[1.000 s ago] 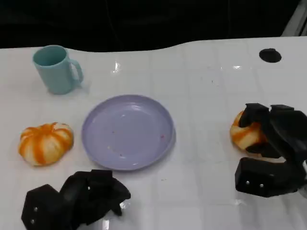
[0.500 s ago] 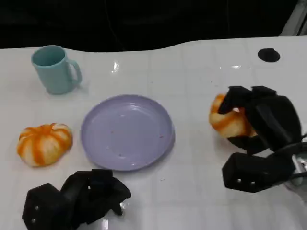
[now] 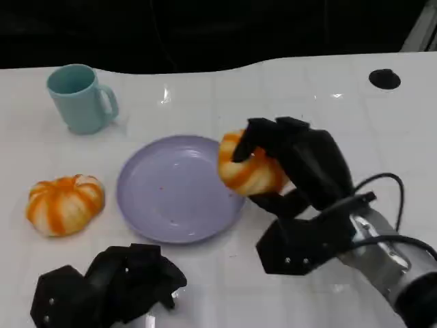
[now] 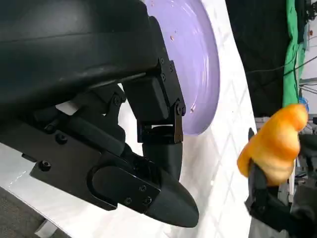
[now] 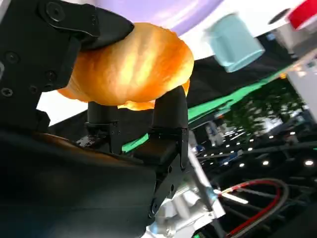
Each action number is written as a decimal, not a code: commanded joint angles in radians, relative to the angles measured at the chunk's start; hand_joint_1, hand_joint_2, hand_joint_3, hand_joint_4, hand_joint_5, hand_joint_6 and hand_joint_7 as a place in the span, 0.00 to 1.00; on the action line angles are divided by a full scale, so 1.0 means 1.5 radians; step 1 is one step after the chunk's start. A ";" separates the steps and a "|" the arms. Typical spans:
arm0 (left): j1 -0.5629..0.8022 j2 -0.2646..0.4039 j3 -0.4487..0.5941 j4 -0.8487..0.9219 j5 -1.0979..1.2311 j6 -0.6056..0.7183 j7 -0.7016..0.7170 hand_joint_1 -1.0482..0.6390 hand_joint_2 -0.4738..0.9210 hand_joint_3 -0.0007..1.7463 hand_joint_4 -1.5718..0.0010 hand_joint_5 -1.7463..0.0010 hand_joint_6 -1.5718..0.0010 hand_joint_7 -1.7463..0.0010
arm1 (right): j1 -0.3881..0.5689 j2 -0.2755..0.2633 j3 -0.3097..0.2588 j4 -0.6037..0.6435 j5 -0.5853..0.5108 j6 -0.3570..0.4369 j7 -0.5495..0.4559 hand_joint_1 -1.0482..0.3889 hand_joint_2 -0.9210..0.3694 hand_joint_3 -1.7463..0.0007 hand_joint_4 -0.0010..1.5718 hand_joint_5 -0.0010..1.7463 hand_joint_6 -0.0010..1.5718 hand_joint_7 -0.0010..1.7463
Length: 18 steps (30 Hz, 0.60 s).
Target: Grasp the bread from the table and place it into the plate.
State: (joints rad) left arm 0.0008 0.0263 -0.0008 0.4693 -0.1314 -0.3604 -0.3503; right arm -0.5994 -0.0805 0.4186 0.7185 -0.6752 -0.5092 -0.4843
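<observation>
The right robot hand (image 3: 290,164) grips the bread (image 3: 247,167) over the bare plate's (image 3: 174,191) rim.

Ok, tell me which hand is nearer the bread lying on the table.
Left. The left hand rests just right of and nearer the camera than that bread. The right hand is across the plate, holding another bread.

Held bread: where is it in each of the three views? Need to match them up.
Head view: bread right of centre, in the right hand, over the plate's right rim.
Left wrist view: bread at the right edge, beyond the plate.
Right wrist view: bread upper centre, between black fingers.
Shared landmark: the purple plate.
</observation>
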 commanded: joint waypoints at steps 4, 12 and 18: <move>0.011 0.009 -0.001 0.002 0.007 0.009 0.001 0.00 0.95 0.00 0.43 0.13 0.16 0.56 | -0.065 0.056 0.003 0.096 0.023 -0.027 0.007 0.71 0.57 0.15 0.62 1.00 0.52 0.94; 0.015 0.006 -0.007 0.003 0.007 0.001 -0.002 0.00 0.95 0.00 0.43 0.13 0.17 0.56 | -0.121 0.119 0.012 0.212 0.027 -0.031 -0.002 0.68 0.52 0.19 0.60 1.00 0.50 0.93; 0.020 0.006 -0.013 -0.004 0.014 0.000 0.006 0.00 0.96 0.00 0.43 0.13 0.17 0.56 | -0.145 0.145 0.008 0.273 0.035 -0.038 -0.009 0.68 0.47 0.23 0.58 1.00 0.49 0.90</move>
State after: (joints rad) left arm 0.0105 0.0232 -0.0204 0.4578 -0.1259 -0.3680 -0.3500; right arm -0.7847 0.1286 0.4396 1.0990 -0.6445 -0.5577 -0.4866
